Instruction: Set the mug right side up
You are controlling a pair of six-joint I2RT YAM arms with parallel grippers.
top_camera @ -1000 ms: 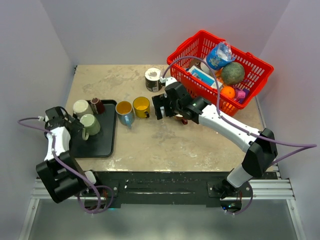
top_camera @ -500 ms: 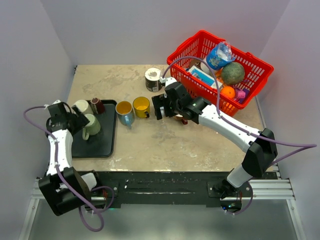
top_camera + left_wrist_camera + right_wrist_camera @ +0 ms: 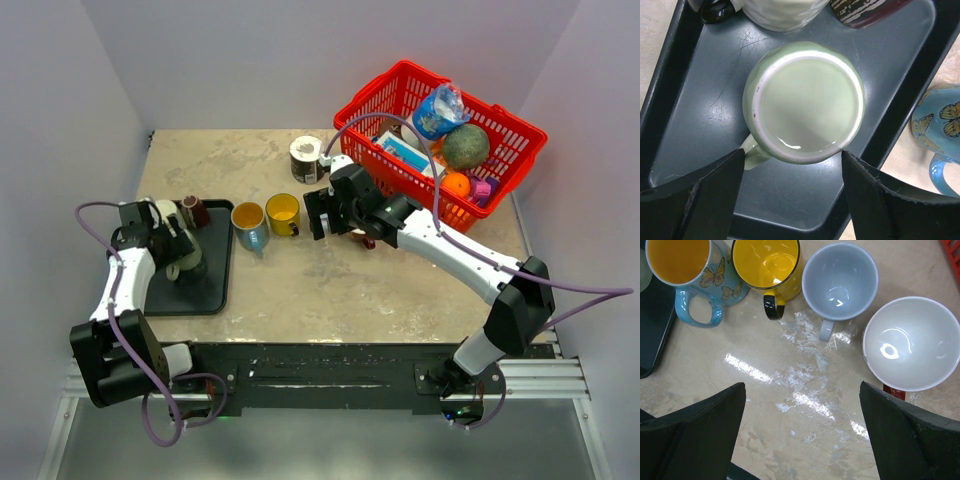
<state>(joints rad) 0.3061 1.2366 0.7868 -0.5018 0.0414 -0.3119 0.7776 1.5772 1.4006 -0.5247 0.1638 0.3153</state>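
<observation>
Left wrist view looks straight down on the pale green mug (image 3: 805, 100), glossy round ceramic standing upside down with its flat, ringed base up, about mid-way along the smooth, scratched black tray (image 3: 700, 110) at the left edge of the worktop (image 3: 300, 290). The left gripper (image 3: 792, 157) hangs over it, matte black fingers spread wide and holding nothing. The right gripper (image 3: 801, 390) is equally wide apart and empty above the mottled, stone-like worktop, near an upright yellow mug (image 3: 767, 265).
</observation>
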